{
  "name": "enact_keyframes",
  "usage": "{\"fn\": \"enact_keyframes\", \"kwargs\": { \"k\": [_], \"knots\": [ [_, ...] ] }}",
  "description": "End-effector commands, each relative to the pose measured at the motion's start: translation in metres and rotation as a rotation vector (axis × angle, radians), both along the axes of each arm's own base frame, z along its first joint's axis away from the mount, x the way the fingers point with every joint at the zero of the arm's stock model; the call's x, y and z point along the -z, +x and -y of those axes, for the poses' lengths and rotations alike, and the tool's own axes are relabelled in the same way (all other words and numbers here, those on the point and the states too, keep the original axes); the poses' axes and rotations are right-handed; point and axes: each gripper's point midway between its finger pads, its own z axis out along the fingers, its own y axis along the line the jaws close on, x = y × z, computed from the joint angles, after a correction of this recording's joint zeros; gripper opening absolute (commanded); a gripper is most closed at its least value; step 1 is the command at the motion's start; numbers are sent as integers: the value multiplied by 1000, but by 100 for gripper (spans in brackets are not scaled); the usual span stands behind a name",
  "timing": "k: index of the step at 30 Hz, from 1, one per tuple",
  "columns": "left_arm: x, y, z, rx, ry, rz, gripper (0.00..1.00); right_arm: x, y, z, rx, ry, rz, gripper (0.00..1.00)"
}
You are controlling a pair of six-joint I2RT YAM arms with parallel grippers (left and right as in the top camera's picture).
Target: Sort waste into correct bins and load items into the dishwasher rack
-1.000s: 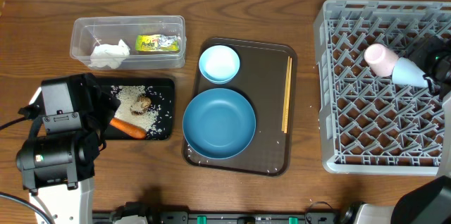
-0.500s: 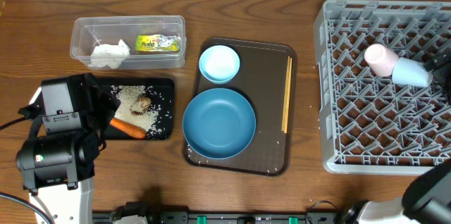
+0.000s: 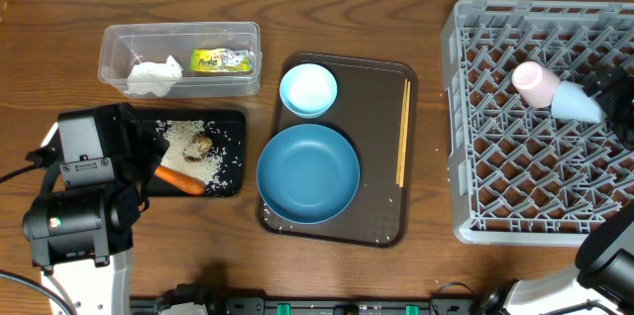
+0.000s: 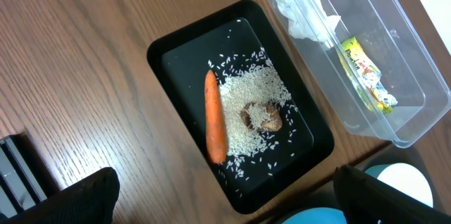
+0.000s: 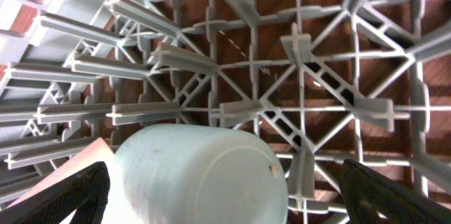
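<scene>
The right gripper (image 5: 225, 199) has sprung apart, leaving the pale-blue cup (image 3: 576, 103) lying in the dishwasher rack (image 3: 458, 117) beside the whitish-pink cup (image 3: 536, 83): 2 cups loaded, blue plate (image 3: 308, 173), bowl (image 3: 308, 89) and chopsticks (image 3: 403, 132) remain.

Surface (image 3: 59, 67): wood grain, satin sheen. Rack (image 3: 466, 107): grey moulded plastic, matt, smooth. Tub (image 3: 178, 30): clear plastic, glossy, glare on the rim. Small tray (image 3: 236, 117): black plastic, smooth, slight sheen. Serving tray (image 3: 381, 157): dark-brown plastic, fine-textured matt face. Plate (image 3: 308, 173) and bowl (image 3: 308, 89): blue, smooth and glossy; ceramic or melamine, can't tell. Chopsticks (image 3: 403, 132): bare pale wood. Pale-blue cup (image 5: 201, 175): matt, faintly grainy skin. Pink cup (image 3: 536, 82): smooth, low gloss. Wrapper (image 3: 222, 60): crinkled shiny film. Tissue (image 3: 152, 75): soft crumpled paper. Carrot (image 4: 214, 115): dull skin. Rice (image 4: 246, 97): dry matt grains.
</scene>
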Motion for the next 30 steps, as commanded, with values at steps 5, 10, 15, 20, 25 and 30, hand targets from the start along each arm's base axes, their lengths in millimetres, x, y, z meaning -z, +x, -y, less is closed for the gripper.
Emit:
{"fn": "enact_keyframes", "kwargs": {
  "k": [5, 10, 15, 20, 25, 30],
  "knots": [
    [-2, -2, -4, -16, 16, -1, 98, 0, 4, -3, -68, -18, 2, 98],
    [-2, -2, -4, -16, 16, -1, 98, 14, 2, -7, -73, 11, -35, 98],
    [-2, -2, -4, -16, 16, -1, 98, 22, 4, -8, -98, 13, -42, 95],
    [-2, -2, -4, -16, 16, -1, 98, 18, 8, -6, -106, -2, -22, 90],
    [-2, -2, -4, -16, 16, -1, 98, 17, 10, -4, -124, -22, -16, 79],
    [-2, -2, -4, -16, 16, -1, 98, 15, 10, -4, -124, -25, -12, 68]
  ]
}}
